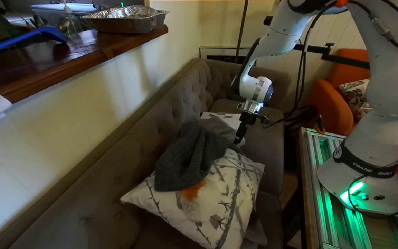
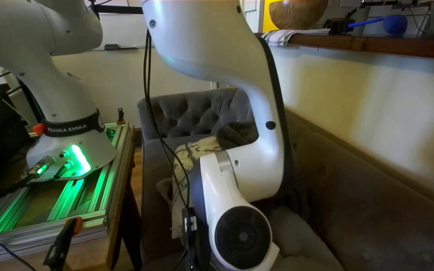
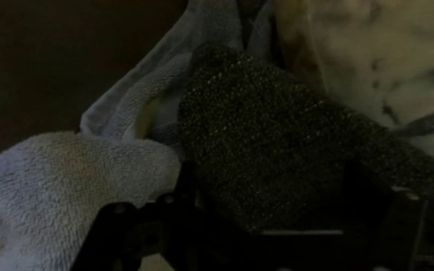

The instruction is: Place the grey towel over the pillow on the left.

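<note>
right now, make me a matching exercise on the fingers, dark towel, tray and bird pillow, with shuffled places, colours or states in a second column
Column one
1. fingers
2. dark towel
3. tray
4. bird pillow

Column two
A. on the wooden ledge
B. white with a branch print
C. spread apart
D. partly covering the bird pillow

Right pairs: 1-C, 2-D, 3-A, 4-B

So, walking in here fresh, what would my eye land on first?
Probably the big white robot arm, with a bright green light glowing low on it. Next might be the white pillow with its splash of orange, on the sofa with the dark grey towel draped over part of it. In an exterior view, the orange armchair behind the arm also stands out.
</note>
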